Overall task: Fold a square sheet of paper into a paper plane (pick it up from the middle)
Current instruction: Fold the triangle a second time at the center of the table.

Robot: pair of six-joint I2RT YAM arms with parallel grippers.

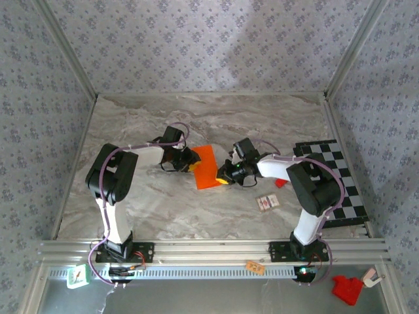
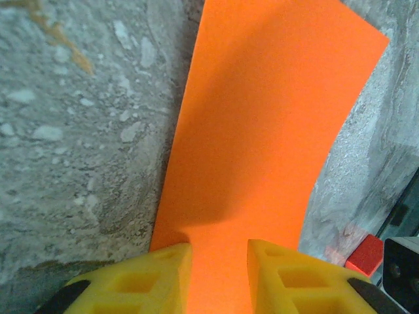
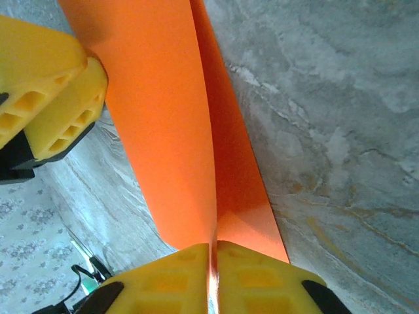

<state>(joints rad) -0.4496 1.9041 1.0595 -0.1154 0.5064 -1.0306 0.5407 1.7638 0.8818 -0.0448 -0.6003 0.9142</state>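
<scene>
The square sheet of paper (image 1: 207,167) is bright orange and lies mid-table, bent over lengthwise with one flap raised. My right gripper (image 1: 226,175) is at its right side. In the right wrist view the paper (image 3: 163,131) runs edge-on into my right gripper (image 3: 213,261), whose yellow fingers are shut on it. My left gripper (image 1: 193,159) is at the paper's left side. In the left wrist view its fingers (image 2: 219,275) stand apart over the flat face of the paper (image 2: 262,131). The left gripper's fingers (image 3: 52,85) also show beside the sheet's far edge.
A black-and-white checkered board (image 1: 340,183) lies at the right edge of the marble table. A small red block (image 1: 281,182) (image 2: 365,254) sits under my right arm. Two small cards (image 1: 267,203) lie in front of it.
</scene>
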